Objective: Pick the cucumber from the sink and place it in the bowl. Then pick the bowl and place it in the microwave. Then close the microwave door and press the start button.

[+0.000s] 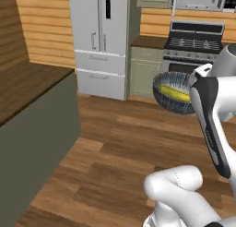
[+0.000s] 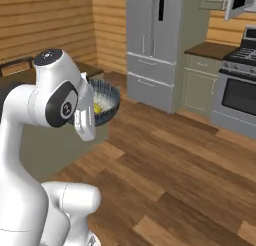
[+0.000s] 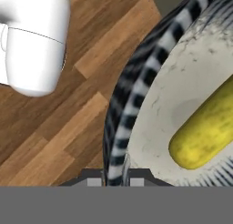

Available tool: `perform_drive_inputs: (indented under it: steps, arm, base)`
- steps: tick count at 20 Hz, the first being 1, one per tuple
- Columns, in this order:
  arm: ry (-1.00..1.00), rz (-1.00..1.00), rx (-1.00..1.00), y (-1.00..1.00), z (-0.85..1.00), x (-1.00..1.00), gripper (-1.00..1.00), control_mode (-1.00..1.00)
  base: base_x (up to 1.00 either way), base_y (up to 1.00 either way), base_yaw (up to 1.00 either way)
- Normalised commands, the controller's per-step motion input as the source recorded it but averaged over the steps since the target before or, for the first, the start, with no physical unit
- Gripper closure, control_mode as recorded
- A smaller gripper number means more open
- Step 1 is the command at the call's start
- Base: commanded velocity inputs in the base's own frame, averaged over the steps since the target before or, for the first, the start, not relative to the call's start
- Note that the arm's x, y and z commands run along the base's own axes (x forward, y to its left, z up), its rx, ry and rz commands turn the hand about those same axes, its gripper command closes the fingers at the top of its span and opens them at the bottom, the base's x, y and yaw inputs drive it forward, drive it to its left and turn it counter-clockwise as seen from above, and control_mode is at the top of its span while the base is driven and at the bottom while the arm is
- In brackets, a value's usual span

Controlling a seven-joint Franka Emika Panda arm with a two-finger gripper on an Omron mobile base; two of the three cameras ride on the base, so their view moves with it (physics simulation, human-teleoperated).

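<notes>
Wooden floorboards (image 1: 115,143) stretch across the kitchen toward a tall silver fridge (image 1: 101,41) and a stove (image 1: 193,48) with a black oven front, with plank walls behind. At the top corner of the right base view an open door edge shows what may be the microwave (image 2: 242,2), well apart from the robot and high on the wall. A dark table (image 1: 27,83) runs along the left side.

Out over open floor, the bowl (image 1: 173,92) hangs in the air, tipped a little so its pale inside faces the cameras, and the cucumber (image 1: 174,93) lies inside it against the bottom. So the first step looks finished and the bowl has been picked up; carrying it to the microwave, setting it in, closing the door and pressing start all seem left to do.

The white arm rises from its base, bends sharply at the elbow and reaches forward at about chest height. Its claw (image 3: 116,173) is clamped on the bowl's ribbed rim, one tip on each side of the wall.
</notes>
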Motion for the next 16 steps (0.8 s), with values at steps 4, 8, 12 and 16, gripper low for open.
perform_drive_inputs:
  steps: [4, 8, 12, 16]
  arm:
    - [0.00, 0.00, 0.00, 0.00, 0.00, 0.00, 1.00, 1.00]
    - [0.00, 0.00, 0.00, 0.00, 0.00, 0.00, 1.00, 1.00]
    - [0.00, 0.00, 0.00, 0.00, 0.00, 0.00, 1.00, 1.00]
    - [0.00, 0.00, 0.00, 0.00, 0.00, 0.00, 1.00, 1.00]
  base:
    - [0.80, 0.03, -0.54]
    - [1.00, -0.09, -0.20]
    - [1.00, -0.30, -0.16]
    - [1.00, -0.29, -0.17]
